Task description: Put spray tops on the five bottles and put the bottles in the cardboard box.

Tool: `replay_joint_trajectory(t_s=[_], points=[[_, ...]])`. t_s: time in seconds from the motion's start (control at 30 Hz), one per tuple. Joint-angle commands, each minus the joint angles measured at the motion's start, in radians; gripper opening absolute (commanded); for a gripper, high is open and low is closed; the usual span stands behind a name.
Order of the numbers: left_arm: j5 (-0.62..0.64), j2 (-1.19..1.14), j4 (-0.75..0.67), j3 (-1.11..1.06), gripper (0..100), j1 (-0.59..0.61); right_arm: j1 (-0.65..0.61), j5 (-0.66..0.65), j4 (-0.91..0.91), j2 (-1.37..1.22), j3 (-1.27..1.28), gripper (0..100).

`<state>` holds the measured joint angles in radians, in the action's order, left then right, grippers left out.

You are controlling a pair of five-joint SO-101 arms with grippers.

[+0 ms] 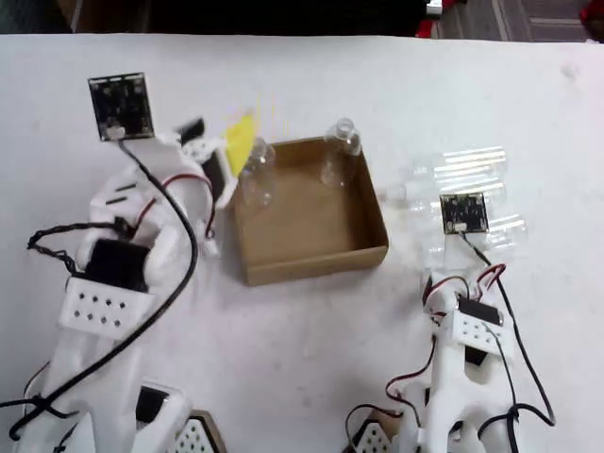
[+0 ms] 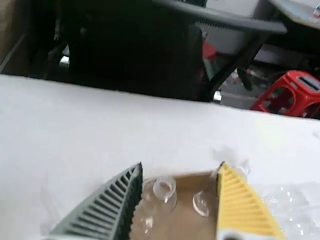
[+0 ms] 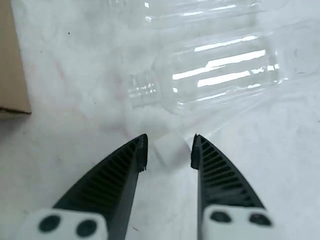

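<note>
"How is the left arm (image 1: 123, 255) posed?"
"It extends from near left toward the far middle, left gripper (image 2: 180, 167) spread wide."
"And the right arm (image 1: 467, 349)?"
"It sits near right, pointing far, right gripper (image 3: 168, 149) parted."

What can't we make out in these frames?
1. Whether the left gripper clamps the boxed bottle: contact is cut off by the left wrist view's edge and blurred in the high view.
2. How many loose bottles there are: transparent and washed out in the high view, cut by edges in the right wrist view.
3. What the white piece at the right gripper is: too small; the camera board covers it in the high view.
</note>
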<state>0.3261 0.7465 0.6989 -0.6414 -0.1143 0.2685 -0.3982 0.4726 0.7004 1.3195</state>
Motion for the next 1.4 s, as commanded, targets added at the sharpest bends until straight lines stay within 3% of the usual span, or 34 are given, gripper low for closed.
replay_joint_trajectory(t_s=[0.0, 0.17, 0.33, 0.53, 0.67, 0.83, 1.0, 1.27, 1.37], points=[[0.014, 0.036, 0.095, 0.009, 23, 0.041, -0.007, -0.012, -0.019, 0.005, -0.006, 12.6], [0.021, 0.018, 0.11, -0.092, 23, 0.133, -0.007, -0.012, -0.019, 0.005, -0.006, 12.6], [0.021, 0.019, 0.049, -0.242, 23, 0.151, -0.007, -0.009, -0.019, 0.005, -0.008, 12.6], [-0.005, 0.021, -0.186, -0.451, 23, 0.177, -0.007, -0.014, 0.087, 0.007, -0.084, 13.0], [-0.086, 0.018, -0.318, -0.522, 23, 0.217, 0.025, -0.123, 0.283, 0.007, -0.288, 13.0], [-0.084, 0.021, -0.316, -0.514, 23, 0.282, 0.076, -0.296, 0.456, -0.005, -0.582, 13.0], [-0.026, 0.021, -0.318, -0.514, 23, 0.292, 0.058, -0.361, 0.564, -0.047, -0.813, 13.0], [-0.021, 0.021, -0.318, -0.516, 23, 0.292, -0.071, -0.496, 0.868, -0.55, -1.398, 13.0], [-0.021, 0.021, -0.318, -0.517, 23, 0.292, -0.127, -0.646, 0.983, -0.727, -1.619, 13.0]])
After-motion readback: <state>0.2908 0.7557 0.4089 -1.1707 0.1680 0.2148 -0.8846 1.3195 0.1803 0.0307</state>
